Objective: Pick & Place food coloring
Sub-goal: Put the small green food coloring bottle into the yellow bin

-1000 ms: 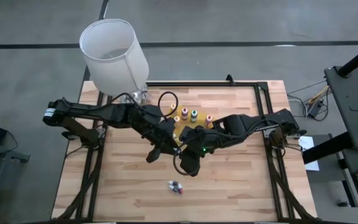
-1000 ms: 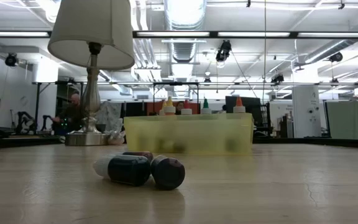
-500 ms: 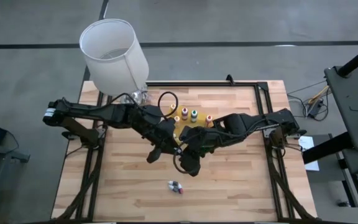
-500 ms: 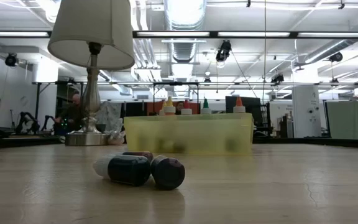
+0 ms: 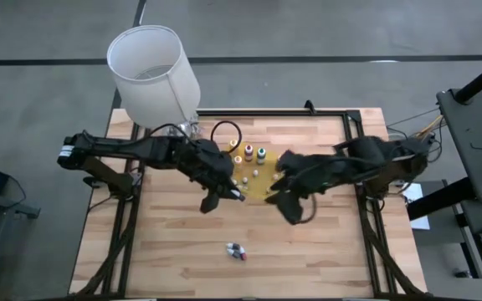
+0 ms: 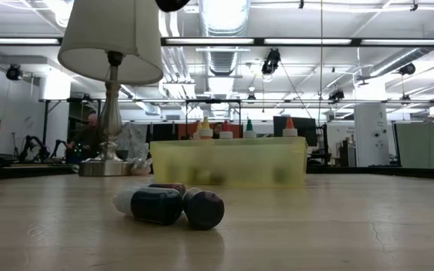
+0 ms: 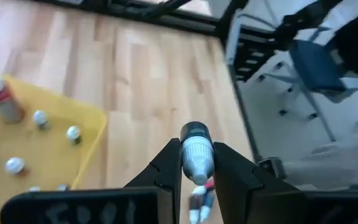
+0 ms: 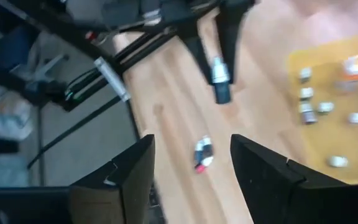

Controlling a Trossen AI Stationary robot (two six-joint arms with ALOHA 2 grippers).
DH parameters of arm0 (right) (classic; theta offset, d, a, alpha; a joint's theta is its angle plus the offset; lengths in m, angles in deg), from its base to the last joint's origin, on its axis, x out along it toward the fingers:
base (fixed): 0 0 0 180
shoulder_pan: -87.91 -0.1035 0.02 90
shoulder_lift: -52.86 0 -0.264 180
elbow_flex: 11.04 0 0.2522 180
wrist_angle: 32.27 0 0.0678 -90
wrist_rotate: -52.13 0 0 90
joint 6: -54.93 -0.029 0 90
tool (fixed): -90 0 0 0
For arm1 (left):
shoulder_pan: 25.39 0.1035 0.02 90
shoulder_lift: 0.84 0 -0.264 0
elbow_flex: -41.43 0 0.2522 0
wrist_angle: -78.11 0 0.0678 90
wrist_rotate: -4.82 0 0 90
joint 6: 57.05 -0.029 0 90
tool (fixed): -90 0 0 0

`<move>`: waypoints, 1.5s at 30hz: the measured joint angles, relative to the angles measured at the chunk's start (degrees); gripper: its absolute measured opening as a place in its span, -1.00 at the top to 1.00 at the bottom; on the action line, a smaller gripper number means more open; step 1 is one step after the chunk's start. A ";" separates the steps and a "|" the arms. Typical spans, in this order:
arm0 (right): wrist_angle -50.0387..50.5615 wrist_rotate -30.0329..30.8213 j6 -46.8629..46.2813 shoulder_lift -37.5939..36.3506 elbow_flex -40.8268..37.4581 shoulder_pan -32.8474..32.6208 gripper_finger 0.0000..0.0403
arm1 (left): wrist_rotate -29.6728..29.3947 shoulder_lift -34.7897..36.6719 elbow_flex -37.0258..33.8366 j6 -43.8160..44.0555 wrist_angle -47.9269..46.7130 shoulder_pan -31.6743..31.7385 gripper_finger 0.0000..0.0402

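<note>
My left gripper [image 5: 227, 194] hangs above the table at the near edge of the yellow tray [image 5: 268, 194], shut on a small food coloring vial [image 7: 196, 155] with a dark body and a white cap. Squeeze bottles [image 5: 248, 154] stand upright in the tray among tiny vials [image 7: 40, 117]. Their tips [image 6: 249, 126] show above the tray wall in the low view. A few more vials [image 5: 237, 250] lie on their sides on the wood nearer the front. My right gripper [image 5: 293, 209] is open and holds nothing, to the right of the left gripper, over the tray's near right corner. My left gripper pinches the vial's white cap [image 7: 197, 163] between its two fingers. The dark body end [image 7: 194, 131] sticks out past the fingertips. The fingers slant downward. The vial is lifted clear of the table, in line with the fingers [image 8: 219, 79].
A lamp with a white shade [image 5: 151, 71] stands at the far left corner, and my left arm's cable loops beside the tray. A black frame [image 5: 354, 117] runs along the table's far and right edges. Bare wood [image 5: 325, 251] lies near the front.
My right gripper has drawn away from the left gripper, toward the table's right edge. The vial has stayed in my left gripper, clear of the table.
</note>
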 joint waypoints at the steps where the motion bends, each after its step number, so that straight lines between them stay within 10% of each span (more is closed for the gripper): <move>1: 0.93 2.11 -0.52 -0.92 0.00 -0.41 0.02 | -0.07 0.00 0.00 0.07 -0.90 0.53 0.76; 17: 5.13 9.36 -3.20 -5.99 0.02 -2.68 0.09 | -0.52 -7.22 1.66 0.05 -6.04 6.59 0.77; 33: 8.09 9.28 -3.48 -5.99 0.02 -2.68 0.12 | -8.21 -28.55 25.19 -10.28 -20.74 8.62 0.77; 45: 9.43 9.13 -3.20 -6.49 0.02 -2.68 0.12 | -14.49 -38.45 30.20 -11.76 -27.05 11.53 0.77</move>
